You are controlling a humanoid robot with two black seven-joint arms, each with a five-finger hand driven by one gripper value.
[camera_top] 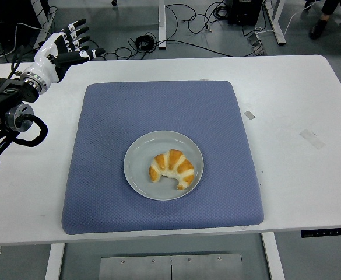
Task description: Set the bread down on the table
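White surface [310, 192] edge runs along the bottom of the view, and on it lies a large blue-grey mat [158, 105], roughly square and filling the middle of the scene. Near the centre of the mat, slightly toward its near edge, sits a round pale grey plate [136, 154]. On the plate, right of its centre, rests the bread [171, 168], a golden croissant with paler stripes, curved so that its two tips point toward the near edge.

At the far left, the robot's left hand [65, 44] hovers over the far left corner of the surface, well apart from the plate. Its white and black fingers are stretched out and relaxed, holding nothing. The right arm is not in view. Small bits of tape mark the bare surface to the right of the mat. Cables trail on the floor beyond the far edge.

Nothing has been picked up yet. To do the step well, the hand would likely need to travel right and nearer, come down over the croissant's thick middle, close gently to avoid crushing it, then lift clear of the plate before setting it down off the plate.
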